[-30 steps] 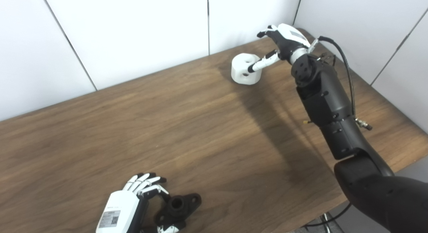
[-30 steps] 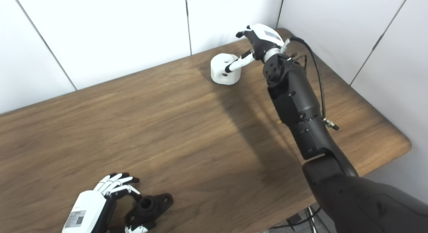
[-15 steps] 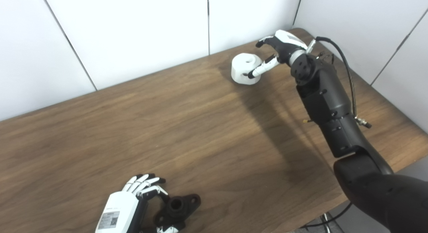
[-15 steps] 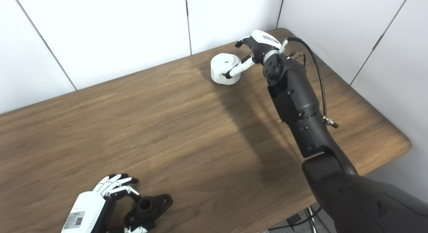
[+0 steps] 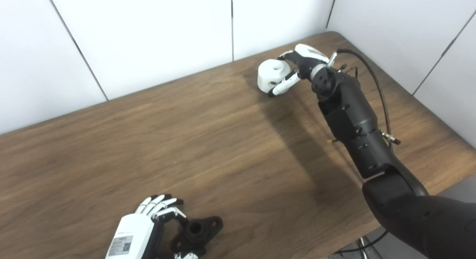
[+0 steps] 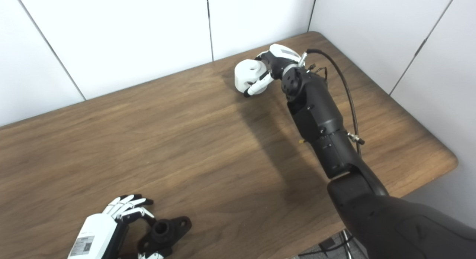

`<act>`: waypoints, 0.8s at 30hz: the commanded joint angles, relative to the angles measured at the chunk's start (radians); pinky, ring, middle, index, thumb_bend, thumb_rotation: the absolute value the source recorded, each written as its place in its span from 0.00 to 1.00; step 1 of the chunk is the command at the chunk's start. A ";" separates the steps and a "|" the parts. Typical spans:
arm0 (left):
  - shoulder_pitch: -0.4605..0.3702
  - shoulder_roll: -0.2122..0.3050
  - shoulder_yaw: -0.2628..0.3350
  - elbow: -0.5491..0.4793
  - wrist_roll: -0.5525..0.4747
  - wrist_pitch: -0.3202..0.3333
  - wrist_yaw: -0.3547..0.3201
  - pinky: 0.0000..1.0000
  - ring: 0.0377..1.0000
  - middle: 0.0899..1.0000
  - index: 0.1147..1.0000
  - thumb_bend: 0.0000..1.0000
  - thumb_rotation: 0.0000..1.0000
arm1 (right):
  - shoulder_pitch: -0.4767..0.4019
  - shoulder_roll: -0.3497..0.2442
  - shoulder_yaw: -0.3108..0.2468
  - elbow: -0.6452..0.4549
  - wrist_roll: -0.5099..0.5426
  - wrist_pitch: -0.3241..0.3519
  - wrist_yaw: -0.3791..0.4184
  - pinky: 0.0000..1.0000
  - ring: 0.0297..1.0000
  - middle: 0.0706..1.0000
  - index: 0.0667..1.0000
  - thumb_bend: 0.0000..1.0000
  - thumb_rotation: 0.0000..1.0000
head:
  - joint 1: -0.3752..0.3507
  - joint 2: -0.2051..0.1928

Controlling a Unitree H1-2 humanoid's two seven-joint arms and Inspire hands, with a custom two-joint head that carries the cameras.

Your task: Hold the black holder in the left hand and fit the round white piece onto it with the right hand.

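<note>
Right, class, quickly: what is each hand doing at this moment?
Left hand: fingers curled around the black holder on the table.
Right hand: open around the round white piece.

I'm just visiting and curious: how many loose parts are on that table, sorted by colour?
White: 1, the round white piece, at the right hand.
Black: 1, the black holder, at the left hand.
Total: 2 parts on the wooden table.
</note>
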 commanded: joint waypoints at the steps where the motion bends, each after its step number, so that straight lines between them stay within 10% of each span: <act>1: 0.030 0.017 0.006 0.007 0.031 0.020 -0.023 0.90 0.85 0.74 0.42 0.52 0.05 | -0.052 -0.014 -0.008 -0.013 -0.010 0.000 -0.019 0.92 1.00 0.96 0.82 0.85 0.33 | 0.002 0.001; 24: 0.031 0.010 -0.006 0.005 0.049 0.020 -0.025 0.89 0.84 0.75 0.42 0.52 0.05 | -0.058 -0.067 0.047 0.012 0.085 -0.001 -0.122 0.88 0.97 0.90 0.73 0.80 0.30 | 0.009 0.002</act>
